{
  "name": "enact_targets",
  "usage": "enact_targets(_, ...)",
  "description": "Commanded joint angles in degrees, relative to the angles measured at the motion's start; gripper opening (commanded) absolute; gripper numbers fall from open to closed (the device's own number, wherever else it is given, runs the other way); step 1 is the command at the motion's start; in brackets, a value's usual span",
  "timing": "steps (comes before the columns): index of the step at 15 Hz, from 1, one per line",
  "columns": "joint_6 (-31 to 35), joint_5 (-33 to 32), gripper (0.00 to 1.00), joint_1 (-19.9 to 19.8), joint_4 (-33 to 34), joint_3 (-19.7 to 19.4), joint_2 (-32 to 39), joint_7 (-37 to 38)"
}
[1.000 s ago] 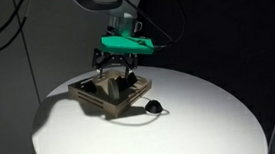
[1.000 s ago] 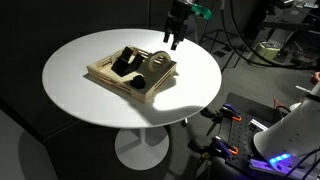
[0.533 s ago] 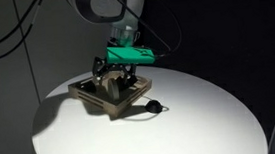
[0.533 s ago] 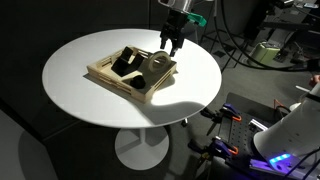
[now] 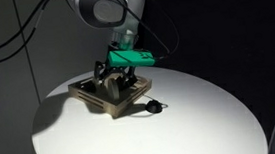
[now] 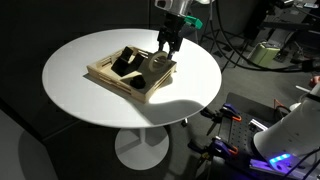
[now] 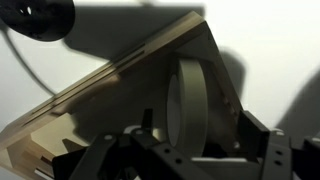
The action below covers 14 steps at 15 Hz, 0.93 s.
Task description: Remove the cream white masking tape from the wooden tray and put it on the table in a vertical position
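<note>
The cream white masking tape (image 7: 188, 95) stands on its edge inside the wooden tray (image 7: 120, 75), near a corner wall. My gripper (image 7: 200, 140) is low in the tray and open. One finger stands on each side of the roll, and a gap shows on both sides. In both exterior views the gripper (image 6: 166, 55) (image 5: 118, 77) reaches down into the far part of the tray (image 6: 105, 72) (image 5: 94, 99) and leaves most of the tape (image 6: 158, 64) in sight. The tray rests on the round white table (image 6: 90, 105) (image 5: 192, 122).
Dark objects (image 6: 126, 62) lie in the tray's other compartments. A small black lump (image 5: 155, 107) with a thin cable lies on the table beside the tray and shows as a dark shape (image 7: 35, 15) in the wrist view. Lab equipment (image 6: 265, 50) stands beyond the table's edge.
The gripper has come down from above the tray's far corner into the tray and now straddles the tape. Its fingers have drawn slightly inward.
</note>
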Motion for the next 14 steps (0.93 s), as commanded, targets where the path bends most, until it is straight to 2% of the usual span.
enact_targets(1, 0.15, 0.53, 0.56, -1.52, 1.51, 1.1, 0.94, -2.27)
enact_targets(8, 0.05, 0.64, 0.02, -2.05, 1.58, 1.5, 0.8, -2.58)
enact_targets(9, 0.06, 0.66, 0.01, -2.07, 1.61, 1.54, 0.81, -2.6)
enact_targets(10, 0.08, 0.69, 0.05, -2.05, 1.62, 1.6, 0.82, -2.61)
enact_targets(14, 0.11, 1.27, 0.05, -1.85, 1.13, 2.06, -0.24, -3.26)
